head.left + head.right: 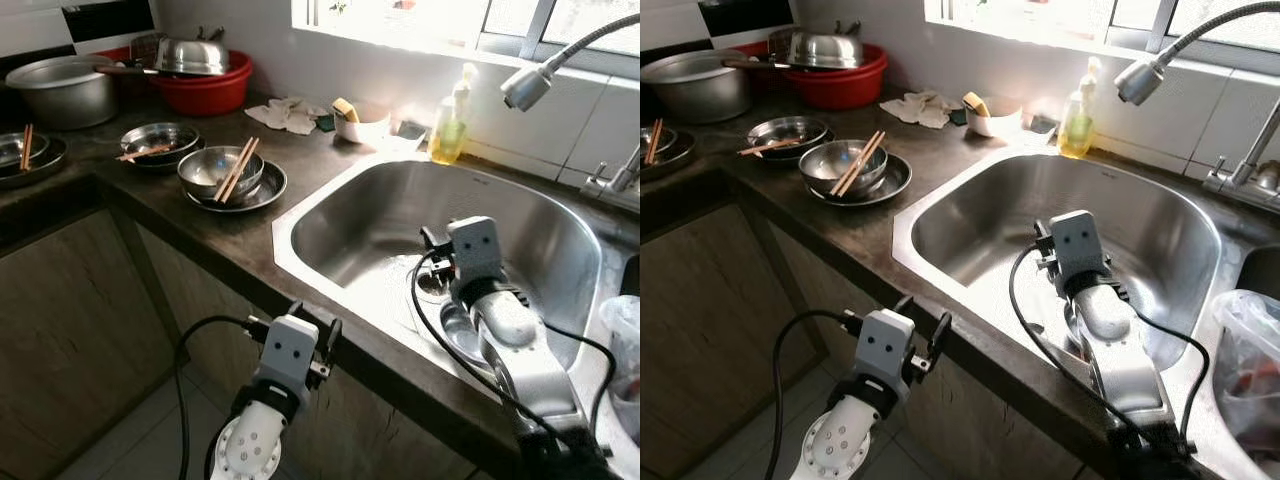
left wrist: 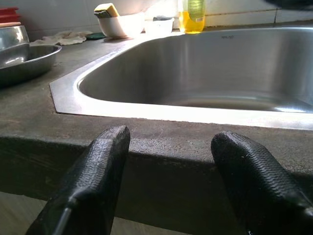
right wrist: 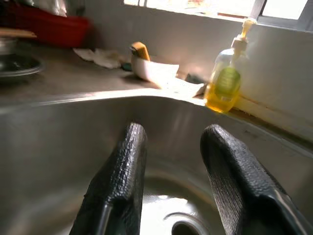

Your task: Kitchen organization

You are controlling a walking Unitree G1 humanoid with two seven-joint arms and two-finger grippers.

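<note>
Chopsticks (image 1: 236,168) lie across bowl (image 1: 219,170) on desk (image 1: 200,235), long axis diagonal. Right gripper (image 3: 171,166) over sink (image 1: 560,225), left gripper (image 2: 168,161) at desk edge; both fingers wide, empty.

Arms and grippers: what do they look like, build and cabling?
Both arms are white. The left gripper and right gripper each have two long black textured fingers. Boxy light-grey wrist blocks carry two dark dots. Black cables loop alongside.
</note>
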